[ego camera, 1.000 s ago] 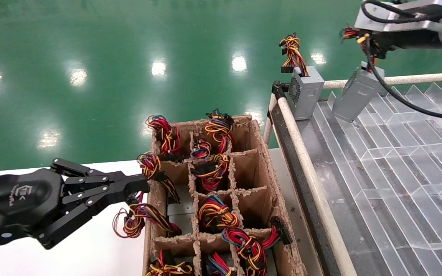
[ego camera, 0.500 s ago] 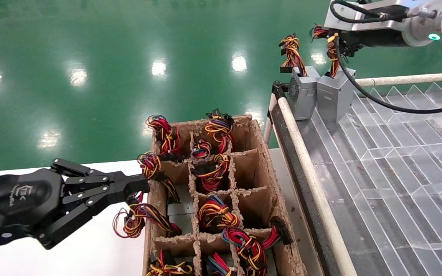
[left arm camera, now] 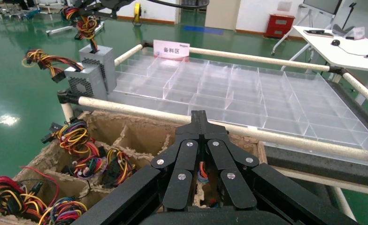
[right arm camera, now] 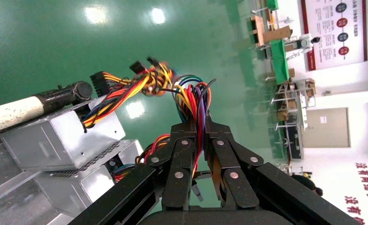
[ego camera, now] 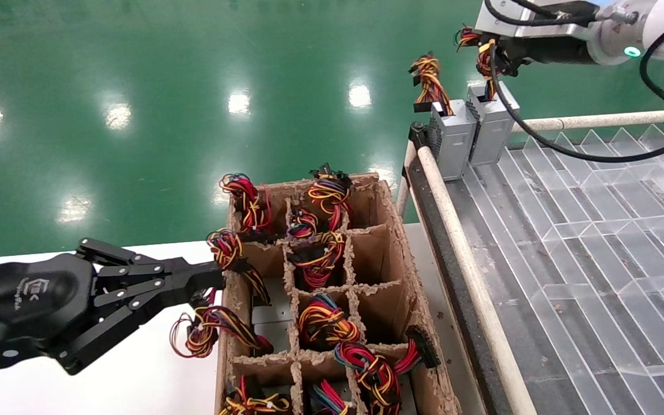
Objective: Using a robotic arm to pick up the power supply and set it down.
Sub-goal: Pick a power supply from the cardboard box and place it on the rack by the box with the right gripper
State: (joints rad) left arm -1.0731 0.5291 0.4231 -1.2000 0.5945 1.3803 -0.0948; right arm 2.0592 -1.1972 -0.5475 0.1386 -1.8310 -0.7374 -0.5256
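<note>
My right hand (right arm camera: 198,129) grips the power supply (ego camera: 492,129) by its wires: rigid, heavy box hanging below, likely to swing.

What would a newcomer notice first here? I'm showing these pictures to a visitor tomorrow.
Probably the cardboard box in the middle, its compartments stuffed with red, yellow and black wire bundles. Next, at the far corner of the clear tray, the right gripper grips the wires of a power supply standing against a second grey box. The left gripper sits shut at the cardboard box's near-left edge.
</note>
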